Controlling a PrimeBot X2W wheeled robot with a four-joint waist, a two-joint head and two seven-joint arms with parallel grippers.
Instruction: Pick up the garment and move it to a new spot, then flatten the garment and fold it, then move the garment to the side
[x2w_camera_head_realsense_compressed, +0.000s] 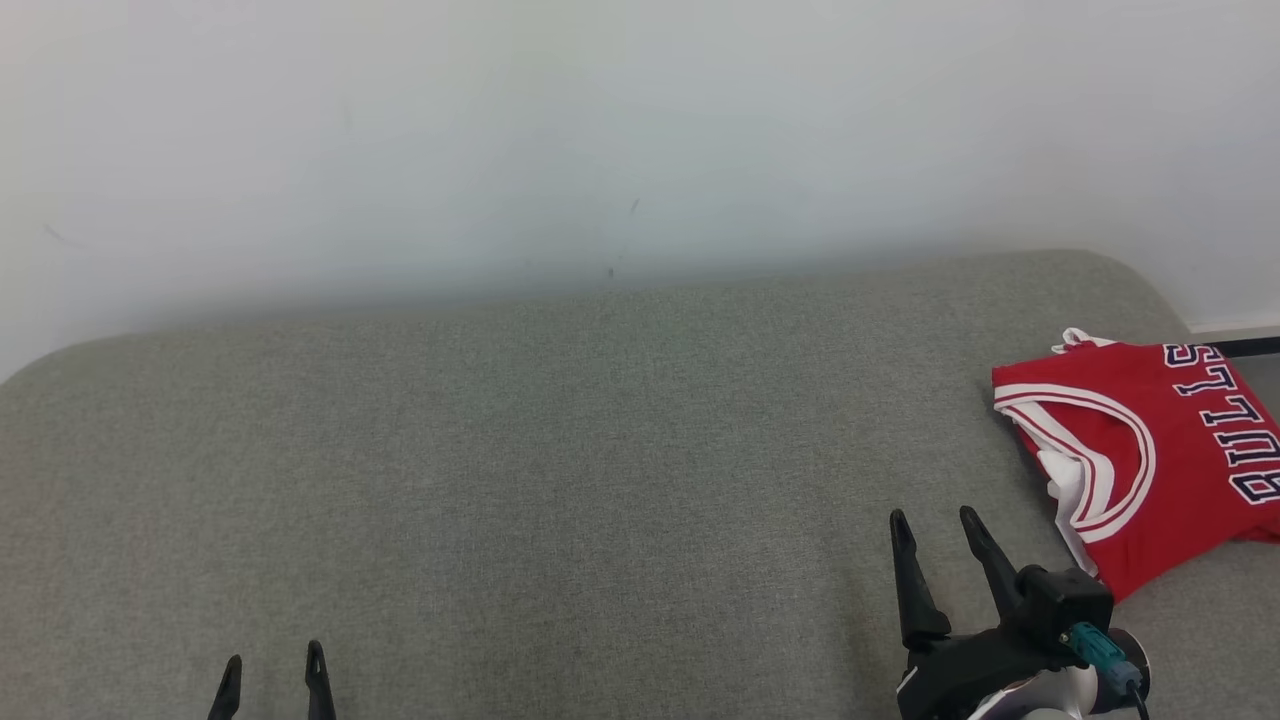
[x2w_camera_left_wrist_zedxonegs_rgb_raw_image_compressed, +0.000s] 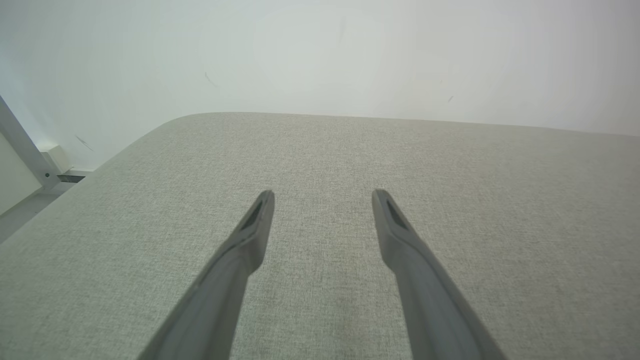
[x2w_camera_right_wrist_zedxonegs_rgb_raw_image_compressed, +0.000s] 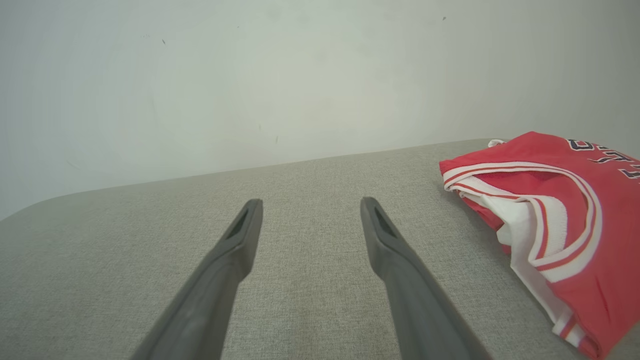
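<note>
A folded red basketball jersey (x2w_camera_head_realsense_compressed: 1160, 455) with white trim and dark "BULLS" lettering lies at the far right of the grey fabric surface (x2w_camera_head_realsense_compressed: 560, 480), partly cut off by the frame edge. In the right wrist view the jersey (x2w_camera_right_wrist_zedxonegs_rgb_raw_image_compressed: 565, 220) sits to the right of my fingers. My right gripper (x2w_camera_head_realsense_compressed: 935, 525) stands open and empty just left of the jersey, not touching it; its fingers (x2w_camera_right_wrist_zedxonegs_rgb_raw_image_compressed: 240, 235) hover over bare fabric. My left gripper (x2w_camera_head_realsense_compressed: 272, 670) is open and empty at the lower left, its fingers (x2w_camera_left_wrist_zedxonegs_rgb_raw_image_compressed: 255, 225) above the plain cushion.
A pale wall (x2w_camera_head_realsense_compressed: 600, 130) rises behind the cushion. The surface has rounded corners at the far left and far right. In the left wrist view a grey post and floor (x2w_camera_left_wrist_zedxonegs_rgb_raw_image_compressed: 30, 165) lie past the cushion's left edge.
</note>
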